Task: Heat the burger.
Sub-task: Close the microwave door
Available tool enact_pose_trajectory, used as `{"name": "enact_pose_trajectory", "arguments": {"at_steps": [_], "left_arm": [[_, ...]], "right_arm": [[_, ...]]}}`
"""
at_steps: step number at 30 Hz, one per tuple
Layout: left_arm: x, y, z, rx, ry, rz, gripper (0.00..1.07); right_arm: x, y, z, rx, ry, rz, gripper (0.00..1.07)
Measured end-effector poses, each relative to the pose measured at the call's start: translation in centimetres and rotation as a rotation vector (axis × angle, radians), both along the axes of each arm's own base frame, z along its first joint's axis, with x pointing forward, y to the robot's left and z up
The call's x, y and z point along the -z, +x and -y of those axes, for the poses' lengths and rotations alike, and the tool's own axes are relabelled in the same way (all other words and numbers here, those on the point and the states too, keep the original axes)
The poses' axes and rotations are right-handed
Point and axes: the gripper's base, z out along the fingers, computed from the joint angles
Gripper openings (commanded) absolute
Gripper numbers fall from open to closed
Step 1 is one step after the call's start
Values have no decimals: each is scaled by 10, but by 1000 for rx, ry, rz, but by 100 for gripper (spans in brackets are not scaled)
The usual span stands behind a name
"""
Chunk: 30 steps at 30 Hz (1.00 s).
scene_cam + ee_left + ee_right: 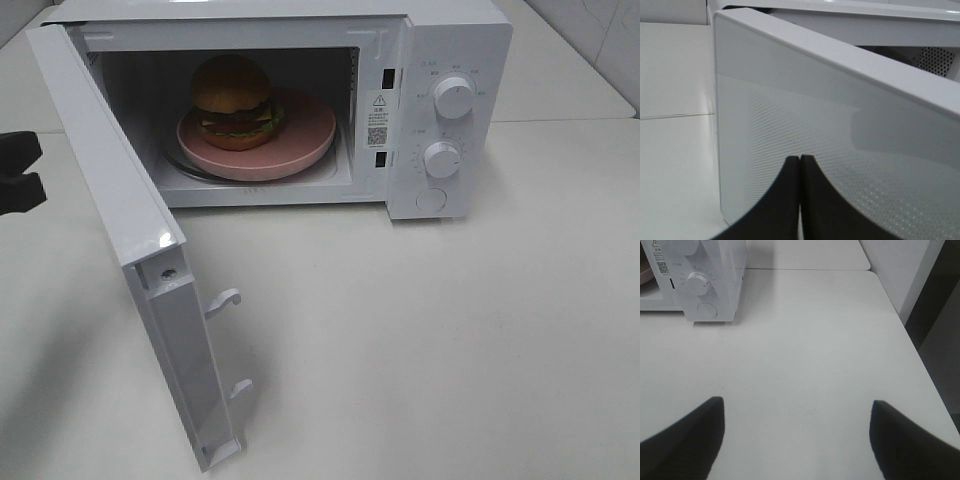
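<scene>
The microwave door (165,300) stood open, the burger (232,95) inside on its plate (310,140). The left pincer (800,159), pressed together, faced the door, probably to push it; the right pincer (796,401) hung apart, empty.

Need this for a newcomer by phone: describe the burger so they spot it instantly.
Look inside the white microwave, whose door hangs open. A pink plate sits there; the burger on it is domed and brown, not flat and pink.

Glossy, smooth white microwave door (790,125), its window a fine perforated mesh. The microwave casing (450,40) and knobs (455,98) look like smooth white plastic. The worktop (450,340) is matt off-white. The pink plate (305,145) has a soft sheen. The burger (232,95) has a faintly shiny bun. The left claw (800,159) is matt black.
</scene>
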Motion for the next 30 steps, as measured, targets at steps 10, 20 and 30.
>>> {"name": "enact_pose_trajectory", "arguments": {"at_steps": [10,20,30], "left_arm": [[7,15,30,7,-2,-22,0],[1,31,71,54,26,28,0],[-5,53,105,55,-15,53,0]], "right_arm": [[0,0,0,0,0,0,76],[0,0,0,-1,1,0,76],[0,0,0,-1,1,0,76]]}}
